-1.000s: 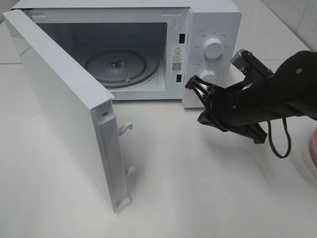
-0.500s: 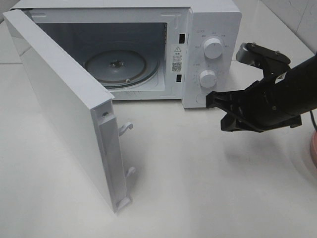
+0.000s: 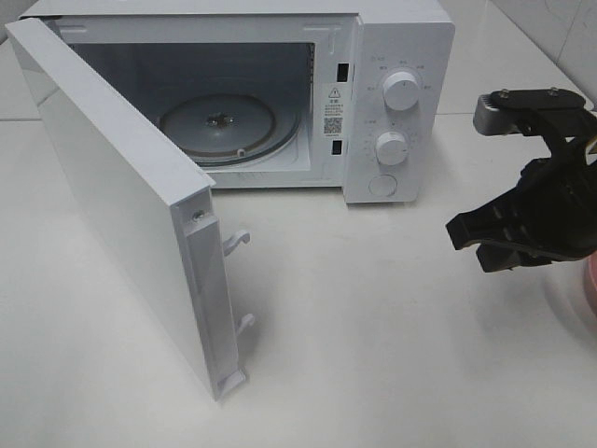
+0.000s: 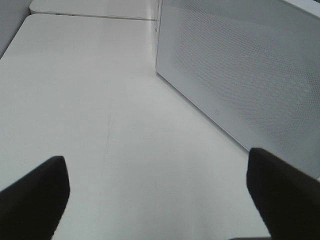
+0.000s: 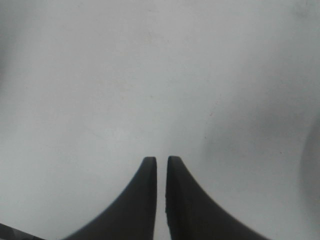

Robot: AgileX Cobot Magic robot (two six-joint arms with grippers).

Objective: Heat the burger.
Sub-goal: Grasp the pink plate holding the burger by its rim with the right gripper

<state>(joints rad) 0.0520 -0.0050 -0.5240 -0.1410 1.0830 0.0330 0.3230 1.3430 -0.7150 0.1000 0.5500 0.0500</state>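
Note:
The burger is not in view in any frame. The white microwave (image 3: 403, 47) stands at the back with its door (image 3: 121, 205) swung wide open to the left, and the glass turntable (image 3: 219, 123) inside is bare. My right gripper (image 3: 457, 230) hangs over the table to the right of the microwave, below its knobs. In the right wrist view its fingers (image 5: 150, 200) are almost together with nothing between them, over bare table. My left gripper (image 4: 160, 200) is open and empty beside the microwave's perforated side wall (image 4: 240, 75). It does not show in the exterior view.
A sliver of a pink plate (image 3: 590, 280) shows at the right edge, behind my right arm. The open door juts forward over the white table (image 3: 373, 355) on the left. Two knobs (image 3: 401, 91) sit on the microwave's front panel.
My right arm has drawn back from the microwave's control panel to the right and a little forward. The door and the microwave have not moved.

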